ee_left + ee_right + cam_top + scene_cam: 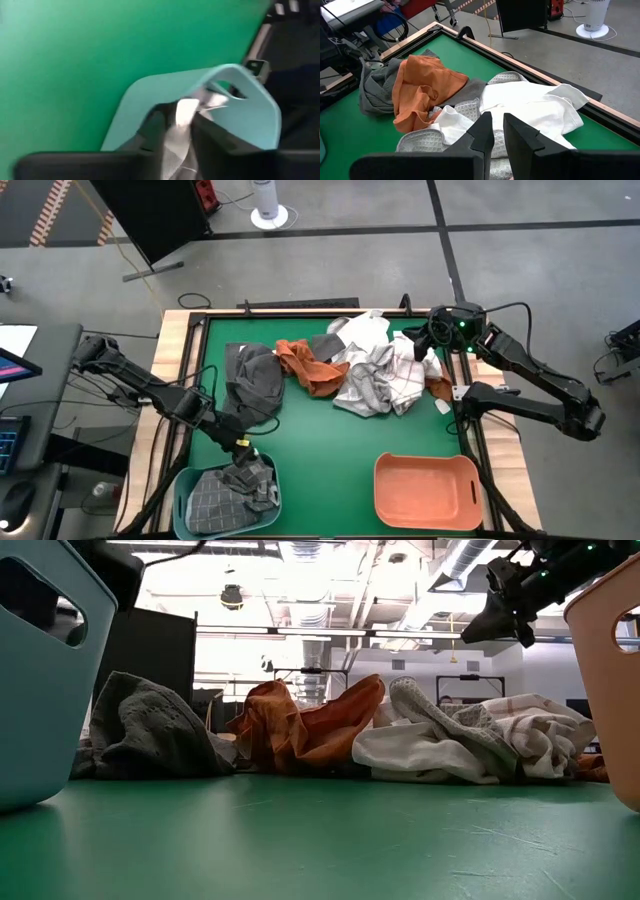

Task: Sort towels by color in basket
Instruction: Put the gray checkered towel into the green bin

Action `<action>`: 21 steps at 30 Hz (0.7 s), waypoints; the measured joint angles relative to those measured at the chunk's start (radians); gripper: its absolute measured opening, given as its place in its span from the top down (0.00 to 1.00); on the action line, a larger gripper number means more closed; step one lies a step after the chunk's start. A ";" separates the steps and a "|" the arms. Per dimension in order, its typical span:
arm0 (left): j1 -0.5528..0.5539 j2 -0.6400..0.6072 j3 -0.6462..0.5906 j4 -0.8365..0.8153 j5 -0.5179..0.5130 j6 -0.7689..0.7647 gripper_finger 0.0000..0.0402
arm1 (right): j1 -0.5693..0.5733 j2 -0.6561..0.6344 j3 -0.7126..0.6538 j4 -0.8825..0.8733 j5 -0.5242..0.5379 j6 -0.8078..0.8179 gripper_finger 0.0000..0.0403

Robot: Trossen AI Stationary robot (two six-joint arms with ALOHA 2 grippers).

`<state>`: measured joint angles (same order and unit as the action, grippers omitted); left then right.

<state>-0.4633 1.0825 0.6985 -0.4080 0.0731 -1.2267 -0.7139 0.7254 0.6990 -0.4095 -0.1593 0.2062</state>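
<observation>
A teal basket [185,480] at the near left holds grey towels [215,502]. My left gripper [245,458] is above the basket's right part, shut on a dark grey towel [176,142]. The other towels lie in a pile at the far middle: dark grey [255,380], rust orange [305,365], white [365,330] and checked [395,375]. My right gripper [422,345] hangs well above the pile's right end [500,610]. Its fingers [482,132] are close together and hold nothing. My left gripper pinches the dark grey towel between its two fingers, on a bunched part [180,112]; how many layers it has, I cannot tell. The fingers come from above, slanting down over the teal basket [250,100]. The towel's lower part lies in the basket [258,478].
An orange basket [380,480] stands at the near right, with nothing showing inside it. Bare green table [330,440] lies between the pile and the two baskets. A raised wooden rim [185,360] runs round the table.
</observation>
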 joint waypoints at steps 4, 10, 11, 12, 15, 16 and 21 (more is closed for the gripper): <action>0.000 0.001 0.035 0.011 0.011 0.047 0.98 | 0.000 0.000 0.000 0.000 0.000 -0.005 0.81; -0.024 0.008 0.078 0.025 0.061 0.008 0.99 | 0.000 0.000 0.000 0.001 0.000 -0.006 0.81; -0.035 0.015 0.085 0.027 0.062 0.006 0.99 | 0.000 0.000 0.000 0.001 0.000 -0.006 0.81; -0.048 0.024 0.089 0.028 0.062 0.007 0.99 | 0.000 0.000 0.000 0.001 0.000 -0.006 0.81; -0.087 0.063 0.094 0.029 0.070 0.010 0.99 | 0.000 0.000 0.000 0.001 0.000 -0.006 0.81; -0.100 0.081 0.094 0.028 0.072 0.010 0.99 | 0.000 0.000 0.000 0.001 0.000 -0.006 0.81; -0.139 0.194 0.094 0.065 0.072 -0.016 0.99 | 0.000 0.000 0.000 0.002 0.000 -0.006 0.81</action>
<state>-0.6019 1.2765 0.7925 -0.3426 0.1447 -1.2427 -0.7139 0.7254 0.6991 -0.4080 -0.1593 0.1997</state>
